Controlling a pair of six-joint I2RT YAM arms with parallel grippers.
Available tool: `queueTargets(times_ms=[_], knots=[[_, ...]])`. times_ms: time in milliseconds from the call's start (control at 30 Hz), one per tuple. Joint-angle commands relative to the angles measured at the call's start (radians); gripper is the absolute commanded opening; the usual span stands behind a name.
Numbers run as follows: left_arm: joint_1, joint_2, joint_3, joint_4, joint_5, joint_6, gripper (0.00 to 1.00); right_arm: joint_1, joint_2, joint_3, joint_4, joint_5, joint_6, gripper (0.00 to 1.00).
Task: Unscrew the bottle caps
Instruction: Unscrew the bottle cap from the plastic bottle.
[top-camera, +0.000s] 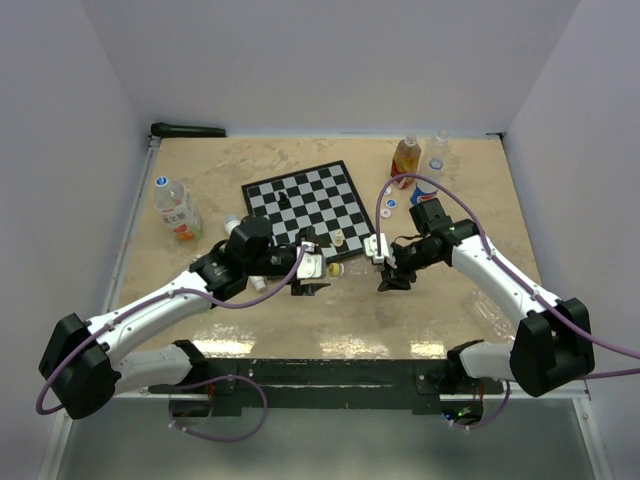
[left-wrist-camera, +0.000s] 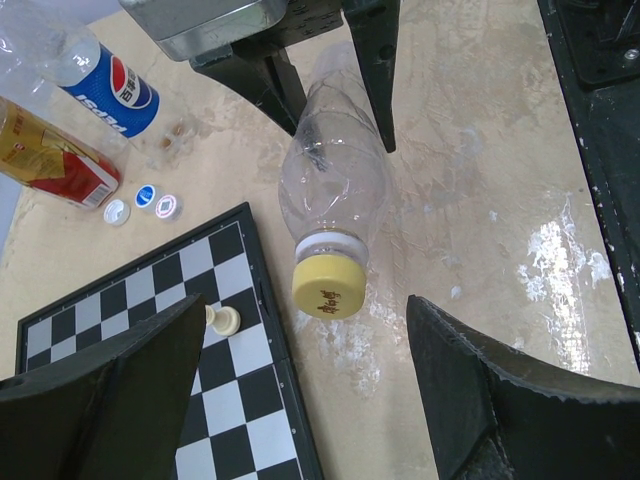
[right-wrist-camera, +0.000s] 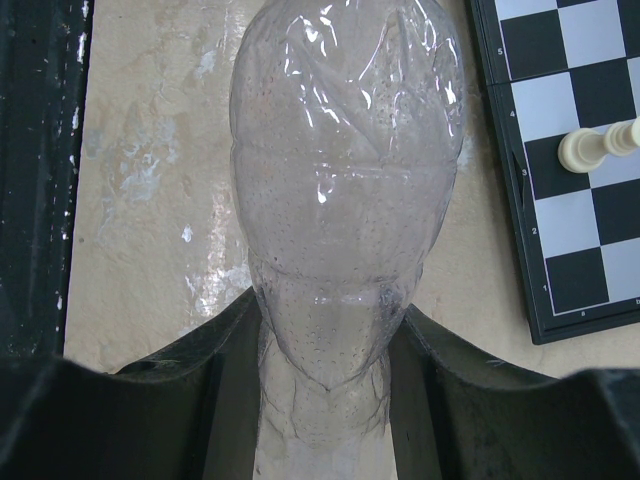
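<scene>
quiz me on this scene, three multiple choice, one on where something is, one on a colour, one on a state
1. Where is the clear bottle?
A. beside the chessboard, in the right tool
B. lying on the chessboard
C. upright at the far wall

2. What colour is its cap?
A. blue
B. green
C. yellow

3. How is the left tool?
A. shut on the cap
B. open, not touching the cap
C. shut on a chess piece

Answers
1: A, the right wrist view shows that tool's fingers clamped on the clear bottle, off the board's edge.
2: C, the cap on the neck is plainly yellow.
3: B, the left wrist view shows its fingers spread wide, with bare table between them and the cap.
</scene>
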Motion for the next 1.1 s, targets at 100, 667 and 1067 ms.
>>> queueTargets(times_ms=[100,667,1067], knots=[[-0.005,-0.015,-0.010,0.059,0.028,-0.012,0.85,0.006,0.000,0.000,0.012,-0.026,0.010,0.02],[-0.005,-0.024,-0.022,0.062,0.025,-0.006,0.85,0.006,0.000,0.000,0.012,-0.026,0.010,0.02],[-0.005,-0.035,-0.027,0.054,0.019,0.008,0.85,0.006,0.002,0.000,0.012,-0.026,0.010,0.02]])
